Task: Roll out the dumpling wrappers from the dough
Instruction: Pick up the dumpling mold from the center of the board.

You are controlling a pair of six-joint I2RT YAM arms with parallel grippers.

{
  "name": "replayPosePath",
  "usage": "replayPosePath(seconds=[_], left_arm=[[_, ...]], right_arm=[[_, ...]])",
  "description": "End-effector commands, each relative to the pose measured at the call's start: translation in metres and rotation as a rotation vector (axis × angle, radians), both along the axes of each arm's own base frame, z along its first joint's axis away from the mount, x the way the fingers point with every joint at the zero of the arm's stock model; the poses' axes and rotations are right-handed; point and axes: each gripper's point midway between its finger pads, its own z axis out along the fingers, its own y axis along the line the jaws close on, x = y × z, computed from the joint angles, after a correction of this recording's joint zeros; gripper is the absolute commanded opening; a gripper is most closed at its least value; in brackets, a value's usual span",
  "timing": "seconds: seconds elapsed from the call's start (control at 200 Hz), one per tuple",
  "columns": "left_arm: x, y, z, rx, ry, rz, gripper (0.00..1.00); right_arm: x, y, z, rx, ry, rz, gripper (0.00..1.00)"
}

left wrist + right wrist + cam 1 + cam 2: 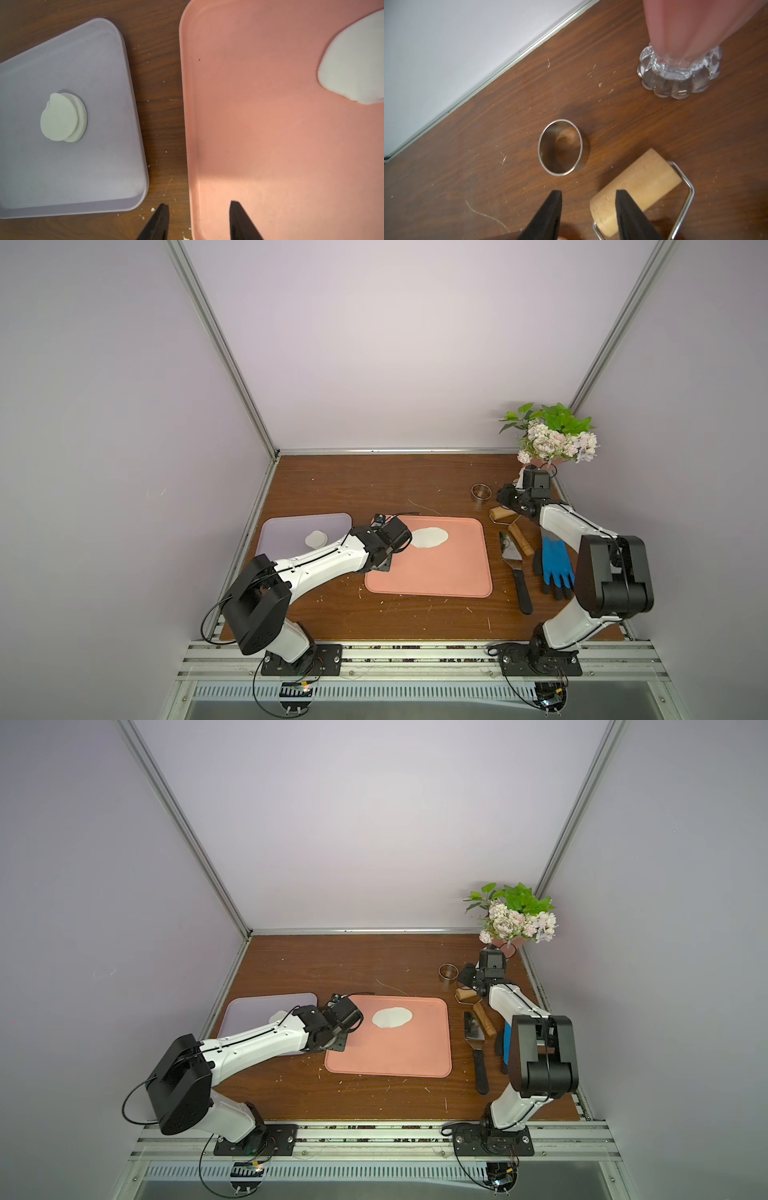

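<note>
The dough (430, 538) (392, 1018) (353, 66) lies as a thin white oval sheet at the back of the pink mat (436, 572). Two dumpling wrappers (316, 538) (62, 118) lie overlapping on the lilac tray (291, 526). My left gripper (380, 566) (199, 204) hangs open and empty over the pink mat's left rim, between the two trays. My right gripper (505, 498) (588, 191) is open at the back right, above one end of the wooden roller (500, 514) (639, 182), holding nothing. The steel ring cutter (481, 492) (560, 147) stands just beyond it.
A metal scraper (513, 560) with a black handle and a blue glove (555, 562) lie right of the pink mat. A glass vase of flowers (548, 439) (679, 74) stands in the back right corner, close to my right wrist. Dough crumbs dot the wooden table.
</note>
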Motion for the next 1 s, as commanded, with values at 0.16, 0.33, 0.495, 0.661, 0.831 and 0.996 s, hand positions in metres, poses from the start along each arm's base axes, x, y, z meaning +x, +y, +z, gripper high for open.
replayPosePath(seconds=[0.16, 0.33, 0.495, 0.661, 0.831, 0.996], left_arm=[[0.001, 0.009, 0.006, -0.01, -0.005, 0.046, 0.45], [-0.001, 0.013, 0.003, -0.007, 0.003, 0.055, 0.45], [-0.002, 0.015, 0.002, -0.001, 0.004, 0.058, 0.45], [-0.002, 0.018, 0.001, 0.003, 0.005, 0.06, 0.46], [-0.003, 0.019, 0.0, 0.005, 0.007, 0.061, 0.46], [-0.004, 0.021, -0.001, 0.007, 0.01, 0.064, 0.46]], right_arm=[[0.034, 0.007, -0.009, -0.027, 0.038, -0.005, 0.48], [0.046, 0.02, -0.02, -0.028, 0.057, 0.002, 0.46], [0.049, 0.025, -0.031, -0.032, 0.074, -0.005, 0.42], [0.045, 0.027, -0.045, -0.037, 0.099, -0.007, 0.38], [0.044, 0.029, -0.054, -0.031, 0.115, -0.007, 0.3], [0.047, 0.029, -0.058, -0.037, 0.122, -0.012, 0.28]])
